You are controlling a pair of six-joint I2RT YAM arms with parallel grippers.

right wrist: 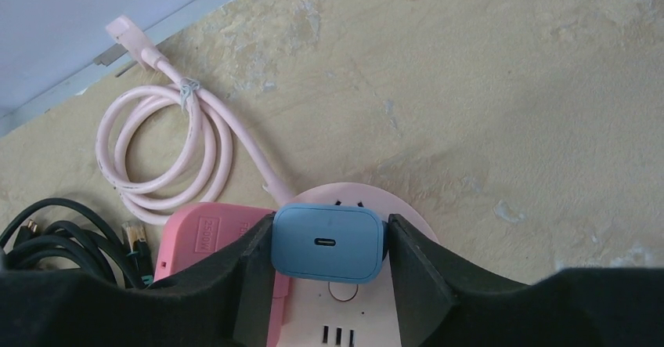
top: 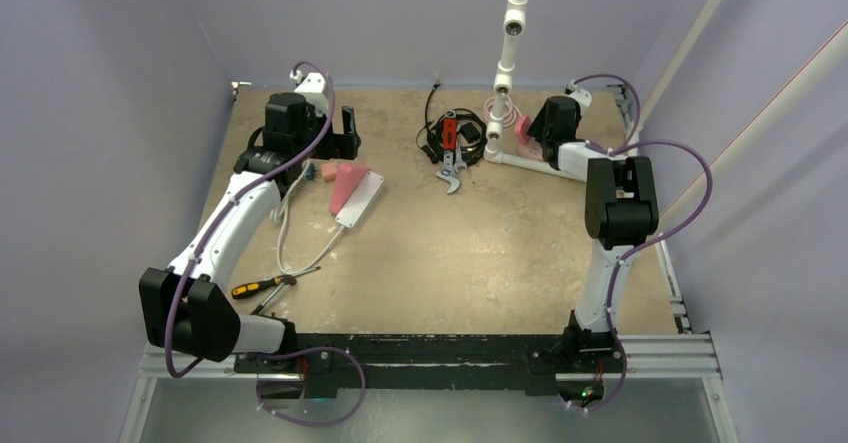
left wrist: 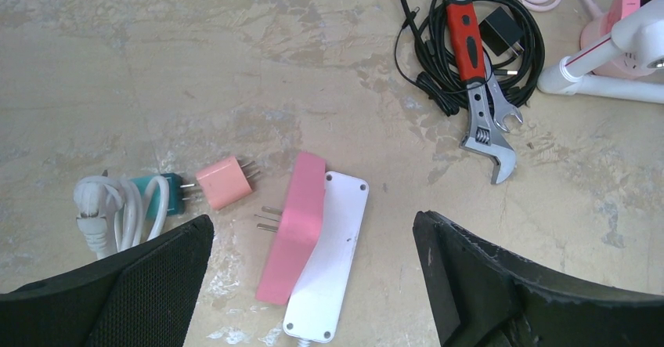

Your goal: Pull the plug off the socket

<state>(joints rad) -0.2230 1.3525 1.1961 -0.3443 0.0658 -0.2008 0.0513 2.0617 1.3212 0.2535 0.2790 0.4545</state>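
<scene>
The light-blue plug [right wrist: 329, 243] sits on the face of the round pink socket [right wrist: 368, 316]; I cannot tell how deep its pins are. My right gripper [right wrist: 330, 239] is shut on the plug, one finger on each side. The socket's coiled pink cord [right wrist: 156, 151] lies to the far left of it. In the top view the right gripper [top: 537, 131] is at the back right of the table. My left gripper [left wrist: 312, 225] is open and empty, above a white power strip [left wrist: 333, 269] at the back left [top: 345, 133].
A pink blocky adapter [right wrist: 203, 237] touches the socket's left side. A black cable coil [left wrist: 438, 65] and red-handled wrench [left wrist: 474, 73] lie mid-table. A white pipe stand [top: 507, 53] rises beside the socket. A pink block [left wrist: 294, 237], small pink charger [left wrist: 225, 184] and teal plug [left wrist: 160, 194] lie by the strip. A screwdriver [top: 262, 285] lies near left.
</scene>
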